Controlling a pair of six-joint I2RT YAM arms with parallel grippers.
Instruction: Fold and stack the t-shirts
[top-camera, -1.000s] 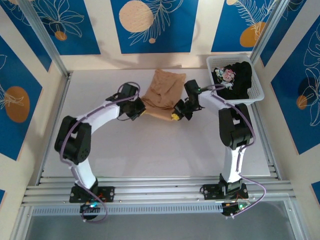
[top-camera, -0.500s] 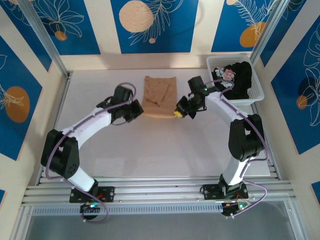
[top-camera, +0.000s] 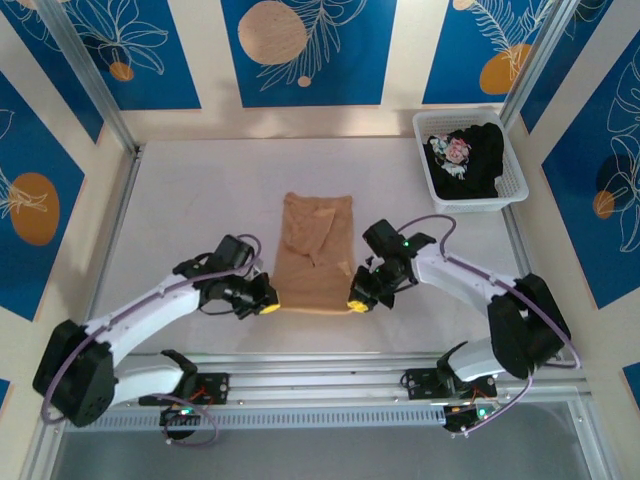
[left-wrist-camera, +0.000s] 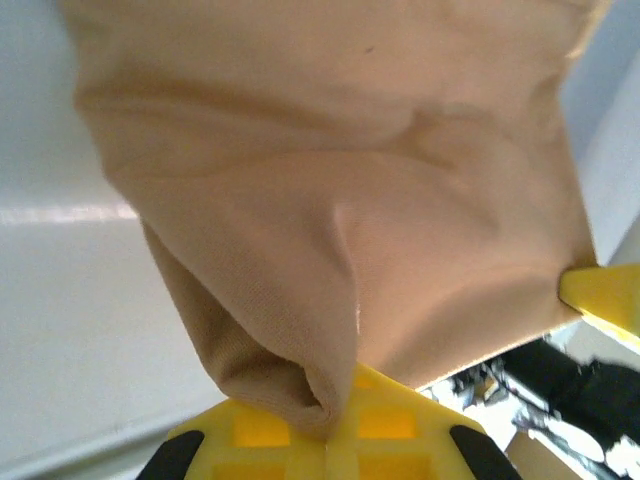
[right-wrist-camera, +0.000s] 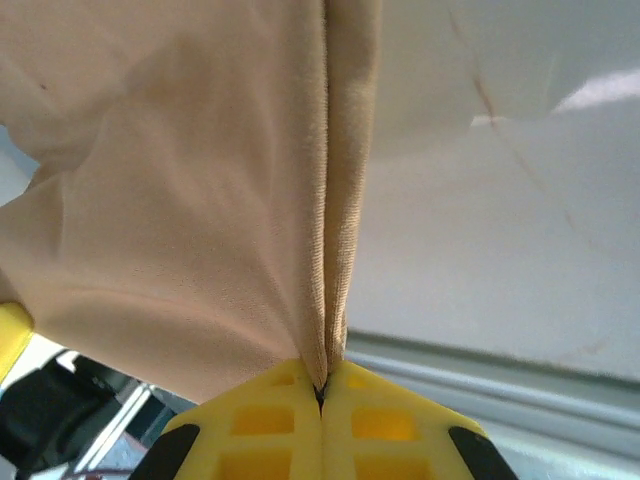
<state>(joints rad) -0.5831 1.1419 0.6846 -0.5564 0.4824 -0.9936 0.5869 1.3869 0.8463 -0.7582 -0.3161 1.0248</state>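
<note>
Compared with a second ago, both arms have dragged the tan-orange t-shirt back toward the near edge of the bench. It was spread out, a bit wrinkled, on the far half of the bench then; now it lies pulled out into a long, flat strip running away from the bases. The arms have changed too: their elbows were further in before, and now both sit out wide toward the side walls, forearms angled inward toward each other. The left end effector is clenched on the shirt's near left corner, and the right end effector is clenched on the near right corner. The left wrist view shows the yellow pads of the left end effector pinched on a fold of the tan cloth. The right wrist view shows the same thing, with the right end effector squeezing a gathered edge of the cloth. Way back in the far right corner, the black t-shirt sits crumpled in the white basket, well apart from everything else.
</note>
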